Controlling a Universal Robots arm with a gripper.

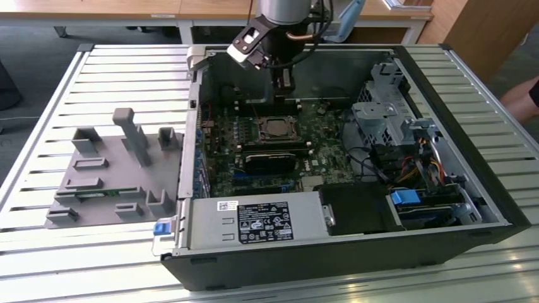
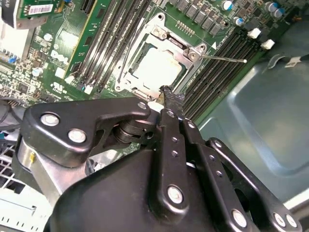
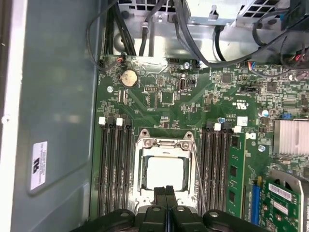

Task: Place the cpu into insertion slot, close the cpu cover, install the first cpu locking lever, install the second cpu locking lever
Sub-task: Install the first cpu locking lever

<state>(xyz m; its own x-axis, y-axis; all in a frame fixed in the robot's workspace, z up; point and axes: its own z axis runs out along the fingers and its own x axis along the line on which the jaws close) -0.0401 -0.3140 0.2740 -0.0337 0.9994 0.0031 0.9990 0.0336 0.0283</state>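
Hand (image 3: 166, 190) shut tight, holding nothing, its tips at the edge of the cover (image 3: 164, 145), contact unclear; cover lies flat over the cpu (image 3: 165, 172) seated in the slot (image 1: 276, 128); a thin lever (image 2: 224, 58) juts sideways over the memory slots (image 2: 222, 71); case (image 1: 337, 265) lies on the bench (image 1: 84, 265)

The insertion slot (image 3: 165, 143), a small square dark socket with a shiny metal rim, lies flat on the green board. The black computer box (image 1: 337, 268) is open, so the room over the slot is free. The black gripper (image 3: 165, 192), fingers pressed together, hangs over one edge of the slot. Rows of long black slots (image 3: 113, 169) run close along two of its sides. A thin silver wire lever (image 2: 224, 58) sticks out beside it. Black cables (image 3: 186, 36) hang farther off.
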